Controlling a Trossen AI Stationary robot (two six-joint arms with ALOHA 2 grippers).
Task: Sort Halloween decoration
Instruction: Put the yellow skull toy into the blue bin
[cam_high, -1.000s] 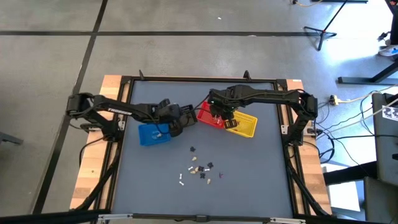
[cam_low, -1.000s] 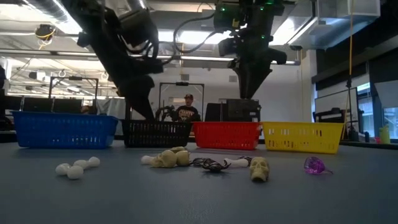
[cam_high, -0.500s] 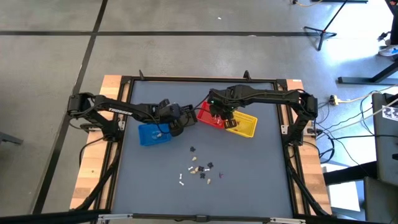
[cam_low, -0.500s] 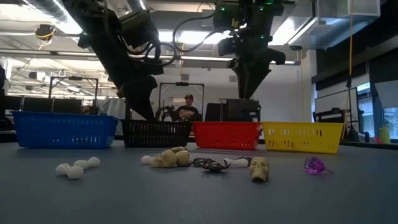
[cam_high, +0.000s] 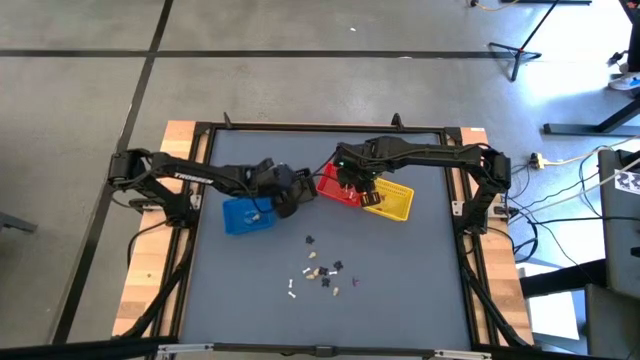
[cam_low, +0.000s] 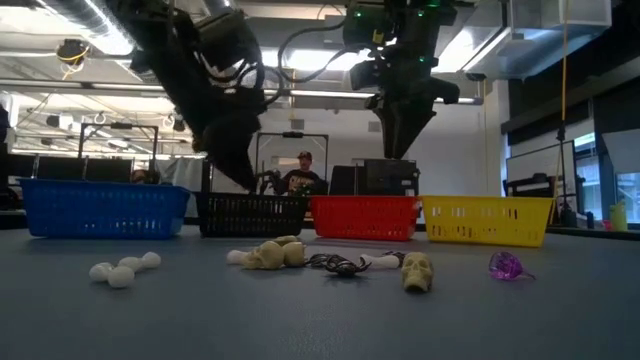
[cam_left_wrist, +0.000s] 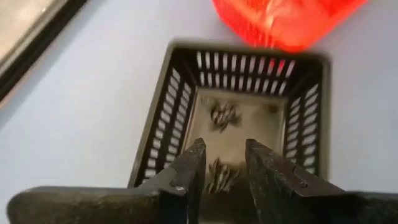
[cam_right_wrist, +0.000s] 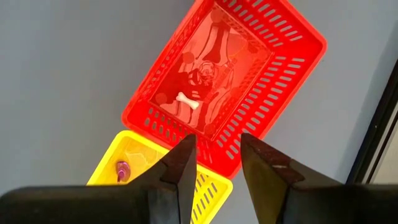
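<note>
A: We note progress as partial. Under the left gripper (cam_left_wrist: 222, 163) sits the black basket (cam_left_wrist: 239, 118), and just past its fingertips we count two or three dark spider-like trinkets (cam_left_wrist: 224, 115) on the basket floor. The fingers stand a little apart with nothing between them.

B: Agreed. The right gripper (cam_right_wrist: 215, 157) hangs over the red basket (cam_right_wrist: 227, 81); its fingers are parted with nothing between them. Beyond its fingertips a small white bone (cam_right_wrist: 187, 101) lies in the red basket, and beside one finger a purple piece (cam_right_wrist: 122, 168) lies in the yellow basket (cam_right_wrist: 158, 171).

A: What is left: we see a loose cluster of Halloween decoration (cam_high: 322, 273) on the table, well apart from both grippers.

B: The low view sorts that cluster out for us: pale round pieces (cam_low: 122, 269), a cream lump (cam_low: 268, 254), a dark spider (cam_low: 340, 264), a skull (cam_low: 417, 271), a purple piece (cam_low: 506, 265). The high view shows only specks.

A: Conversely, only the wrist views show basket contents up close. The blue basket (cam_high: 249, 215) we can see into only in the high view.
</note>
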